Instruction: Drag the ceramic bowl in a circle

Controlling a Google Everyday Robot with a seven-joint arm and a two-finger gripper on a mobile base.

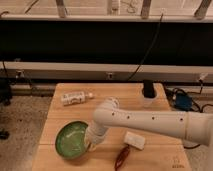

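The green ceramic bowl (71, 140) is held tilted near the front left of the wooden table (125, 97). My white arm reaches in from the right, and my gripper (94, 142) points down at the bowl's right rim, touching or inside it. The fingertips are hidden behind the wrist and the rim.
A clear plastic bottle (75, 98) lies on its side at the back left. A clear cup with a black lid (148, 94) stands at the back right. A white packet (134, 140) and a dark red-brown object (122, 157) lie just right of the gripper. The table's front edge is out of view.
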